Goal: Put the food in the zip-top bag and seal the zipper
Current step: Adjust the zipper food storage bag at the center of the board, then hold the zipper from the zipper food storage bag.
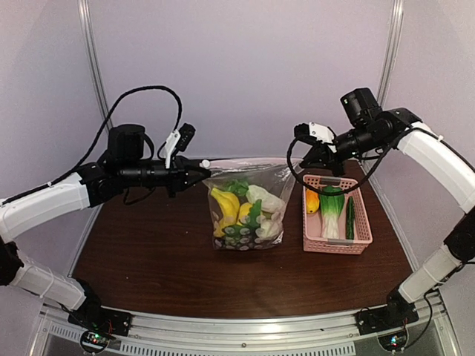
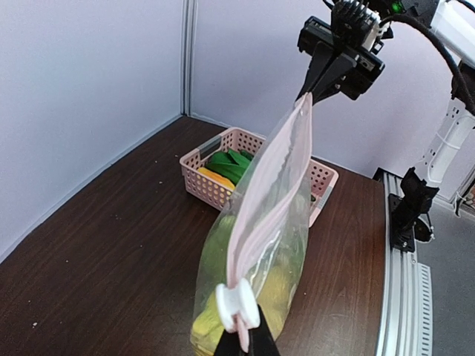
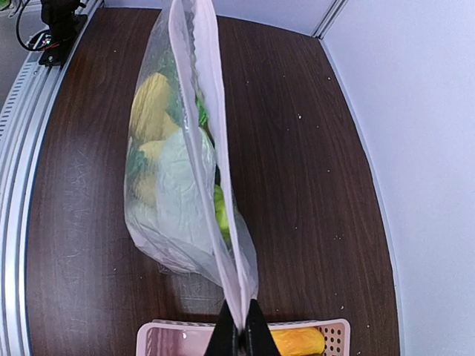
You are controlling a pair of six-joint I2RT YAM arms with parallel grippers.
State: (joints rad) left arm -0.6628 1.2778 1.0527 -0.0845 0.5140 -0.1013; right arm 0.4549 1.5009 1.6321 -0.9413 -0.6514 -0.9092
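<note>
The zip-top bag (image 1: pixel 245 211) hangs stretched between my two grippers, its bottom clear of the table. It holds food: yellow bananas (image 1: pixel 225 204), a white radish (image 1: pixel 266 199), greens and grapes (image 1: pixel 241 233). My left gripper (image 1: pixel 202 172) is shut on the bag's left top corner, on the end of the zipper (image 2: pixel 271 185) just behind a white slider (image 2: pixel 236 308). My right gripper (image 1: pixel 300 159) is shut on the right top corner (image 3: pixel 243 334). The zipper's two lips (image 3: pixel 211 111) lie close together; I cannot tell whether they are pressed shut.
The pink basket (image 1: pixel 334 247) stands right of the bag with leafy greens (image 1: pixel 332 204), a yellow-orange piece (image 1: pixel 312 200) and a thin dark green piece (image 1: pixel 349 216) in it. It lies under my right gripper (image 3: pixel 178 328). Grey walls close the back and sides.
</note>
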